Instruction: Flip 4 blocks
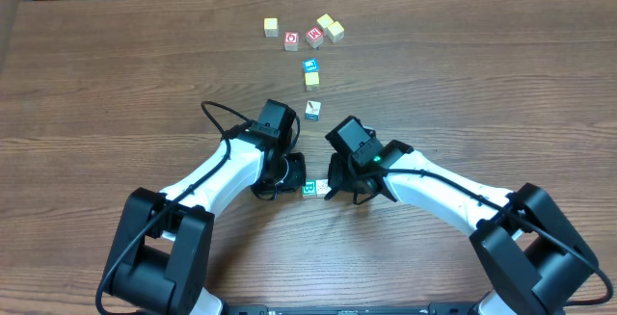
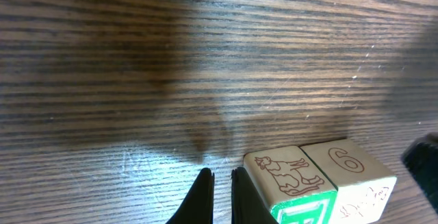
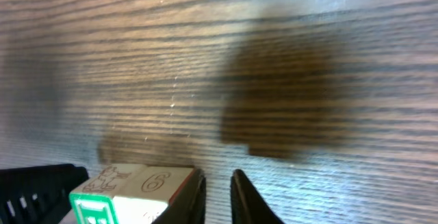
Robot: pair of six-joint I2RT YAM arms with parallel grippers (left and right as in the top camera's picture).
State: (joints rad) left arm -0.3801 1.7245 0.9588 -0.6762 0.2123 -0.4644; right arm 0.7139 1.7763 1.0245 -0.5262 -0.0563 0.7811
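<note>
Two blocks sit side by side on the table between my grippers. One is a green-faced block (image 1: pixel 308 189) (image 2: pixel 287 176) (image 3: pixel 102 190) with an animal drawing on its far side. Beside it is a pale block (image 1: pixel 321 188) (image 2: pixel 349 169) (image 3: pixel 157 183) with a 6 on its far side. My left gripper (image 1: pixel 298 184) (image 2: pixel 221 183) is shut and empty, its right finger (image 2: pixel 246 200) against the green-faced block's side. My right gripper (image 1: pixel 334 188) (image 3: pixel 217 183) stands slightly open and empty, its left finger (image 3: pixel 191 196) against the pale block. A white block with a teal mark (image 1: pixel 312 110) lies farther back.
Farther back lie a blue-faced cube (image 1: pixel 310 66) and a yellow cube (image 1: pixel 311 81). At the far side are two red-faced cubes (image 1: pixel 291 40) (image 1: pixel 314 36) and pale yellow cubes (image 1: pixel 271 27) (image 1: pixel 331 27). A black cable (image 1: pixel 217 113) loops by the left arm.
</note>
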